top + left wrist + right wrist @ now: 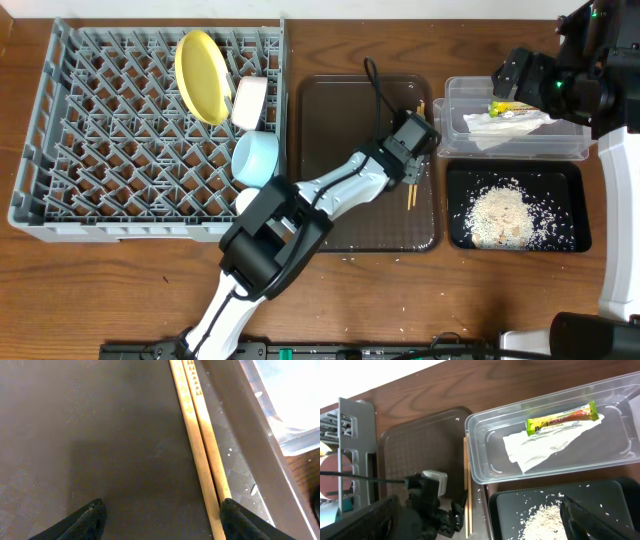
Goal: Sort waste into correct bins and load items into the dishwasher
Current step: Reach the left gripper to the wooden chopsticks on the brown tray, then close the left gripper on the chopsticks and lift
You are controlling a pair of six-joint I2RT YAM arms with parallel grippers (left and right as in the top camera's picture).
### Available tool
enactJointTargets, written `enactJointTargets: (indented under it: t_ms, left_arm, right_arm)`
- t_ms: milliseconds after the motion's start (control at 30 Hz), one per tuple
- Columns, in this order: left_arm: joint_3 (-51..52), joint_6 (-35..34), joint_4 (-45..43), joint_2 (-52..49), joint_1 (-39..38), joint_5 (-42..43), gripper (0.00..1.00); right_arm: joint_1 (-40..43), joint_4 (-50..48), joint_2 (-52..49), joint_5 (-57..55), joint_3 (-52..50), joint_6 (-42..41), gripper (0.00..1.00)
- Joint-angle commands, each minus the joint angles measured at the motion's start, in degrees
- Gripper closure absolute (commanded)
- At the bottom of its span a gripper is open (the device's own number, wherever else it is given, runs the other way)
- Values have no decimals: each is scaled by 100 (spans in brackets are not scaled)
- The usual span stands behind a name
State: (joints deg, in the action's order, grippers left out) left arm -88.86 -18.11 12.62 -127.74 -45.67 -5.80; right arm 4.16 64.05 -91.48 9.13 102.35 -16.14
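Chopsticks (pixel 200 450): one wooden pair, side by side and touching, flat on the brown serving tray (pixel 340 120) along its 3 o'clock edge.

Left gripper (pixel 162 515): released, jaws spread wide, nothing grasped. It was low over the tray. In the wrist view the pair ran from 12 o'clock down to 5 o'clock, inside the gap and hard against the 3 o'clock finger (pixel 240 520); whether it touched the finger could not be told. The 9 o'clock finger was well apart from the pair.

Right gripper (pixel 510 75): released, jaws at full spread, empty, above the clear tub (pixel 480 460).

Clear tub: at 3 o'clock of the brown tray. It held the green-yellow snack wrapper (pixel 562 417), lying on the crumpled white napkin (pixel 545 445).

Black tray (pixel 575 200): at 6 o'clock of the tub, holding a heap of rice scraps (pixel 505 215).

Dish rack (pixel 100 130): at 9 o'clock of the brown tray. It was loaded along its 3 o'clock side with the yellow plate (pixel 202 75) on edge, the white bowl (pixel 248 102) and the light blue bowl (pixel 255 157).
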Motion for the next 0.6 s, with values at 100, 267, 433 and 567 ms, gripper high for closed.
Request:
enactJointTargets:
  t_ms: [100, 267, 433, 567]
  left_arm:
    - [-116, 164, 11, -199, -153, -750, 26]
    - [-116, 157, 59, -310, -153, -949, 27]
    - [-118, 85, 238, -291, -151, -1080, 33]
    - [-260, -20, 468, -243, -151, -1023, 50]
  right_arm:
    - [26, 4, -4, -31, 59, -57, 1]
    - [26, 7, -4, -31, 59, -55, 1]
    - [26, 4, -4, -31, 59, -57, 1]
    - [26, 4, -4, -31, 59, -55, 1]
